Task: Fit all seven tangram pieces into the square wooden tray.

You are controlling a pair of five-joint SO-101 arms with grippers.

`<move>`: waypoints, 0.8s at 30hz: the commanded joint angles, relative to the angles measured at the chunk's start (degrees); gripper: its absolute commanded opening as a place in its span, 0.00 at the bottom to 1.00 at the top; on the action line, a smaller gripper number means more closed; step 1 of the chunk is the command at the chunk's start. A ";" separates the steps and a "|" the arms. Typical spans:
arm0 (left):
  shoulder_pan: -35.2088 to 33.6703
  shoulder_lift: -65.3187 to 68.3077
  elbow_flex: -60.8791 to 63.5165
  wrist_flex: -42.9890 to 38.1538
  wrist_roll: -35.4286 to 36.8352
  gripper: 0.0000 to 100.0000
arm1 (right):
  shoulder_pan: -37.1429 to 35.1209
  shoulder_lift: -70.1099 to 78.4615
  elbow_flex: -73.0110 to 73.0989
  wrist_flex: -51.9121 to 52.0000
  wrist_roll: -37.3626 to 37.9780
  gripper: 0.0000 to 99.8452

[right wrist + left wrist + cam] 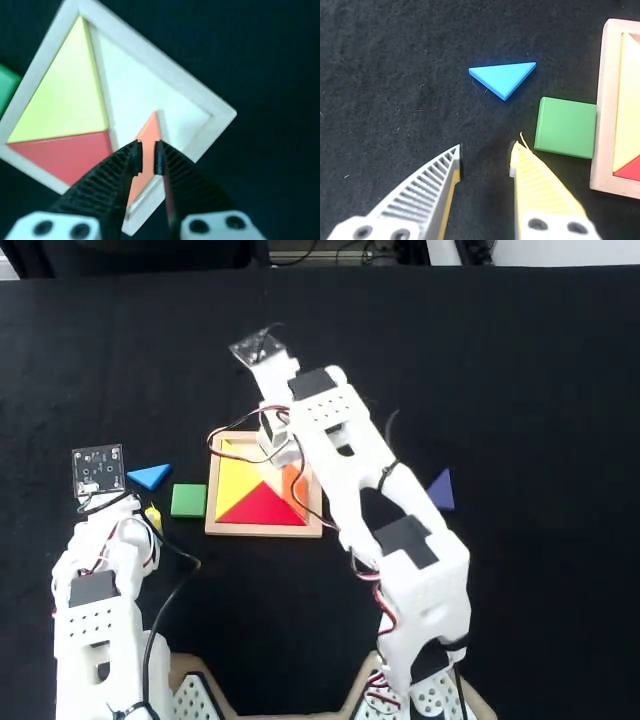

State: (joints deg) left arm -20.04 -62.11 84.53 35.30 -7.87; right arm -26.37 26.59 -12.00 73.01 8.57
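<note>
Wooden and square, the pale tray [262, 531] lies flat on the black cloth-covered desk [500, 360], between the two arms. A large yellow triangle [238, 480] and a large red triangle [265, 508] sit flush inside it, meeting along one seam. They fill the half nearer the left arm, and the pale floor of the other half is bare.

Over that bare half the right end effector [147, 152] has its black jaws pressed nearly together, pinching a flat orange parallelogram [152, 130]. The piece looks tilted rather than flat, with its far point low over the tray floor and its near end above the rim. It is probably held this way so that it can be slid down into the corner beside the red piece. Room there is tight, with the rim on one side and the red edge on the other.

Outside the tray, a green wooden square [565, 126] sits right up against the outer rim, so only its outer sides are free to grasp. A light blue triangle [504, 77] lies near it with open cloth all round. The left end effector [485, 152] hangs over the cloth just short of these two, fingers spread and holding nothing. A dark blue triangle [441, 490] lies well apart beyond the right arm, and nothing stands around it.
</note>
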 commanded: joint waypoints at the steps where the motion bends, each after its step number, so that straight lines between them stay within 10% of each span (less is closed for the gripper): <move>1: 0.66 -0.79 -0.40 -0.97 0.00 0.17 | -1.05 2.77 -5.49 -1.05 0.97 0.01; 24: 0.66 -0.79 -0.40 -0.97 0.00 0.17 | -3.43 15.78 -15.96 9.23 4.22 0.01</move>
State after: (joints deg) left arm -20.04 -62.11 84.53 35.30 -7.87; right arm -29.63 42.86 -25.89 80.04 12.18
